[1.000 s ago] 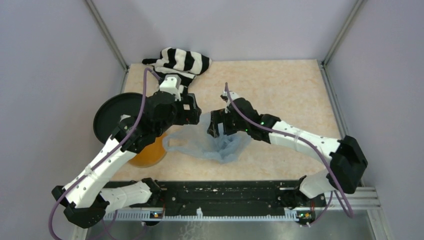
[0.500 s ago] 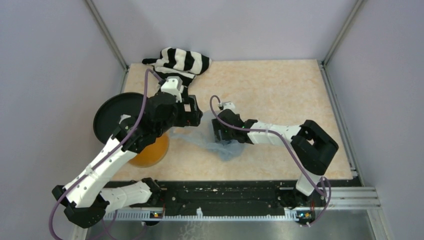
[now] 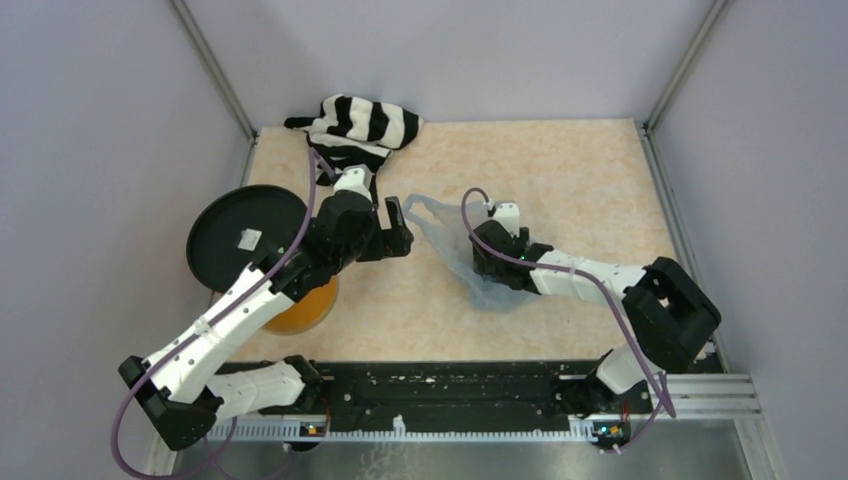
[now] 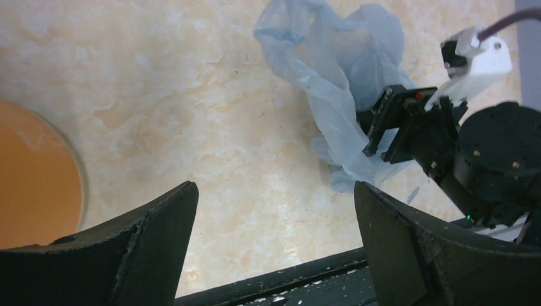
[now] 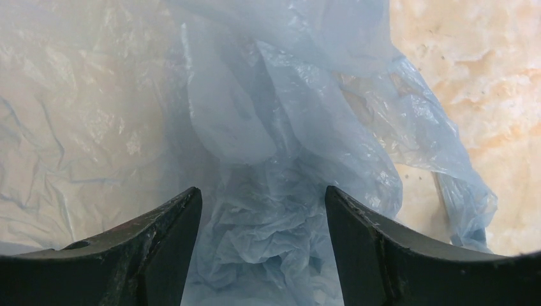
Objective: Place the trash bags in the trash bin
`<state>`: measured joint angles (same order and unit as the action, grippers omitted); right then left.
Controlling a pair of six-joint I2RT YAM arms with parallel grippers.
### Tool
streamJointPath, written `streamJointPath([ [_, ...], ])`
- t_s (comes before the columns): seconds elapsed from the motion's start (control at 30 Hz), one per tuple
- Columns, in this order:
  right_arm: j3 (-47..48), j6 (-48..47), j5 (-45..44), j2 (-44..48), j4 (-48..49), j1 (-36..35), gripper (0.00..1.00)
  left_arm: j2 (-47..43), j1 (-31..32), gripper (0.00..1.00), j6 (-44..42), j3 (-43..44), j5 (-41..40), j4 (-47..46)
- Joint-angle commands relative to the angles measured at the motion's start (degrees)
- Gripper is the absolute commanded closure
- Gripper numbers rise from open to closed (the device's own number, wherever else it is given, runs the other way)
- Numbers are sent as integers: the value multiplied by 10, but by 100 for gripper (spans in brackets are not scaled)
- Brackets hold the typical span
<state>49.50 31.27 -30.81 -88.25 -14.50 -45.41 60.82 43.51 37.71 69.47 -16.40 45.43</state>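
Overhead, a pale marbled table (image 3: 580,180) is seen inside a walled cell, with two white-and-black arms reaching in from the near edge. The trash bag (image 3: 440,225), a thin light-blue crinkled film, is laid on the table near the middle. It is stretched from a loop at its far end to a bunched heap nearer the arms. The right gripper (image 3: 485,272) is lowered onto that heap, and its fingertips are hidden from this camera by its own wrist. The left gripper (image 3: 400,226) is held near the bag's left side with its jaws spread wide. The trash bin (image 3: 300,308), orange, is mostly covered by the left arm, well apart from the bag. A black disc (image 3: 230,240) is seen beside the bin, and a striped cloth (image 3: 365,122) is bunched at the far edge.

From the left wrist, the bag (image 4: 332,76) is shown from the side. The right gripper (image 4: 392,131) is planted on its lower part, and a curved orange slice of the bin (image 4: 32,178) is caught at the left edge. Bare table and the dark rail at its near edge are framed between the left fingers (image 4: 153,248).

From the right wrist, what the overhead camera hides is shown. The right gripper (image 5: 265,248) is seen with its dark fingers (image 5: 376,255) set apart, and the gap is filled by crumpled blue plastic of the bag (image 5: 287,146). The jaws are parted astride the heap; whether the pads are pressed against the film cannot be told.
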Motion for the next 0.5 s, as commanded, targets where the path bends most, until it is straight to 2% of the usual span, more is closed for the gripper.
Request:
streamJointPath([
  [0.0,-33,-2,-15,44,26,5,29,6,-38,3,45,-26,27,-89],
  [0.17,-44,-4,-9,54,33,5,29,38,-114,6,48,-48,155,-180],
  [0.4,-53,-4,-8,64,35,6,29,80,-137,10,53,-81,227,-252],
  [0.47,-53,-4,-10,66,31,7,29,91,-138,14,53,-84,235,-264],
])
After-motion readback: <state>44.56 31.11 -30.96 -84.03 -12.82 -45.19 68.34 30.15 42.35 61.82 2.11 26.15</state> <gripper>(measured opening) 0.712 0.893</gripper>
